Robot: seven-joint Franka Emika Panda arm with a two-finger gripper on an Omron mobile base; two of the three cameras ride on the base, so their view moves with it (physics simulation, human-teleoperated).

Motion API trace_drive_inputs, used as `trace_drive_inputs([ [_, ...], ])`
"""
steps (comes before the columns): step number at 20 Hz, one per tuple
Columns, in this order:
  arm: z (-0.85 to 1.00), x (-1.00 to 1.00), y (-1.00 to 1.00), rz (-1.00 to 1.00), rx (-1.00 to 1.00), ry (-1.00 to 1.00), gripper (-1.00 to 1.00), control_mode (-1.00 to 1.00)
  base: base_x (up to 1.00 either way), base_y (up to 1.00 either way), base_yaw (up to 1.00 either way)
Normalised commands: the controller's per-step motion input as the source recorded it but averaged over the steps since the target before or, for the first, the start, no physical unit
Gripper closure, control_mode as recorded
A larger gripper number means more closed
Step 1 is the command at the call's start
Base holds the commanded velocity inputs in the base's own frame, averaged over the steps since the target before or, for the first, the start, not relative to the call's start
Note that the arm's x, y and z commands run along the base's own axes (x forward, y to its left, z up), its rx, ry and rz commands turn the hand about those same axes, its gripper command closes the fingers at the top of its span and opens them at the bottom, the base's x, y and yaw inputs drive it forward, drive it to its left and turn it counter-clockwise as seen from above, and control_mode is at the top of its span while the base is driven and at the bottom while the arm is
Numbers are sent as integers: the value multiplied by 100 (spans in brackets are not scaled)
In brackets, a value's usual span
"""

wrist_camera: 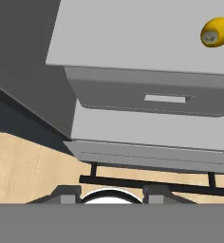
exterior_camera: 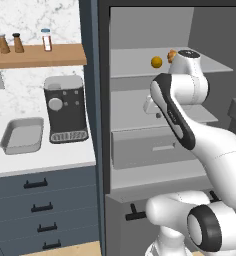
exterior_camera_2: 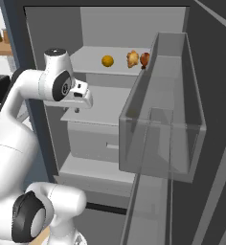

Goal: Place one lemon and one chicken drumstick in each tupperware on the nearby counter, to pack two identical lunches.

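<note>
Lemon [wrist_camera: 217,32]: yellow, oval, dimpled nub at one end, smooth skin. It lies ahead of the gripper [wrist_camera: 111,194] and off to one side in the hand view, on a flat pale-grey fridge shelf [wrist_camera: 133,42], well apart from the fingertips. A 2nd lemon [exterior_camera_2: 107,61] sits on the shelf above the gripper, further into the fridge. Just beside that one is the chicken drumstick [exterior_camera_2: 132,58], tan and lumpy, touching or nearly touching a reddish-brown item [exterior_camera_2: 144,59]; can't tell what it is.

Gripper: fingers apart, nothing between them, nothing held. It hangs in front of the open fridge at mid-shelf level.

Step, prob.: reach for a 1st food item; no lemon or drumstick looks packed yet. Next move needs the hand swung over toward the near lemon, jaws straddling its short axis, then closed gently. A round, slick fruit could roll off a hard, smooth shelf if nudged.

Below the lower shelf: a matte grey drawer [wrist_camera: 152,97] w/ a slot handle. On the drumstick's side stands the door bin [exterior_camera_2: 163,119], clear plastic, boxy.

Far off to the other side, outside the fridge: the white glossy counter [exterior_camera: 40,160] over slate-blue drawers. A grey rectangular container [exterior_camera: 22,135] on it is shallow w/ rounded corners, maybe one tupperware. Next to it is a black-and-silver coffee machine [exterior_camera: 65,109].
</note>
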Motion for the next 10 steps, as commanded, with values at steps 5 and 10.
trace_drive_inputs([
  [5,-3,0,3,0,0,-1,-100,-100,0,0,0],
  [10,-1,0,2,0,0,0,-100,-100,0,0,0],
])
